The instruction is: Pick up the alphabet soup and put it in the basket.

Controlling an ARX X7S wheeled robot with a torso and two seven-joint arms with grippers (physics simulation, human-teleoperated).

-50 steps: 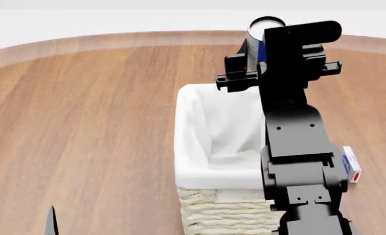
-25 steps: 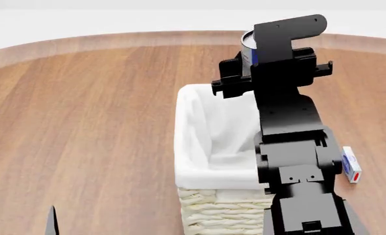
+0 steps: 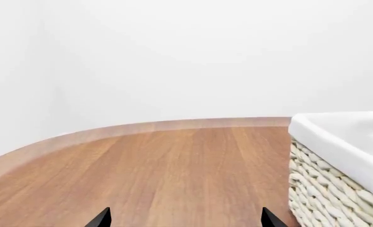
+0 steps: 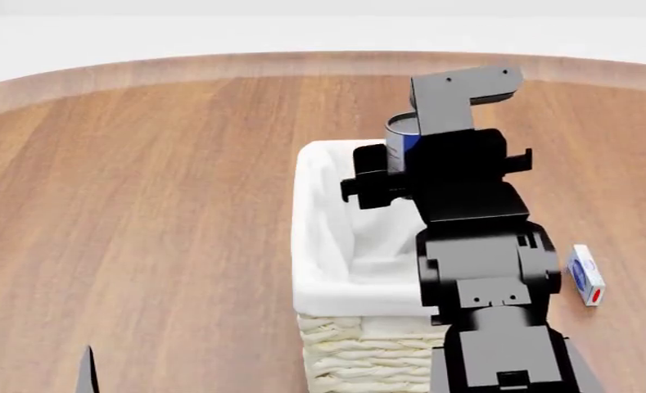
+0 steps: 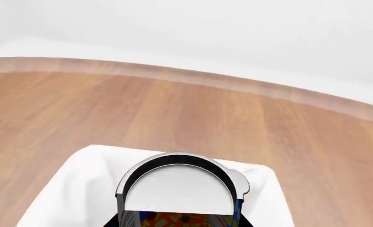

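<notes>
The right gripper (image 4: 394, 168) pinches the alphabet soup (image 4: 401, 137) by its sides above the basket (image 4: 350, 278) toward the desk's near edge, a stiff, smooth, likely weighty can, while the left gripper (image 3: 183, 220) hangs spread apart.

Bright, even, diffuse light with no visible source; sharp, unblurred renders throughout; no glare on the table (image 4: 137, 205); only faint soft shading inside the basket (image 4: 334, 246); no edge distortion.
</notes>
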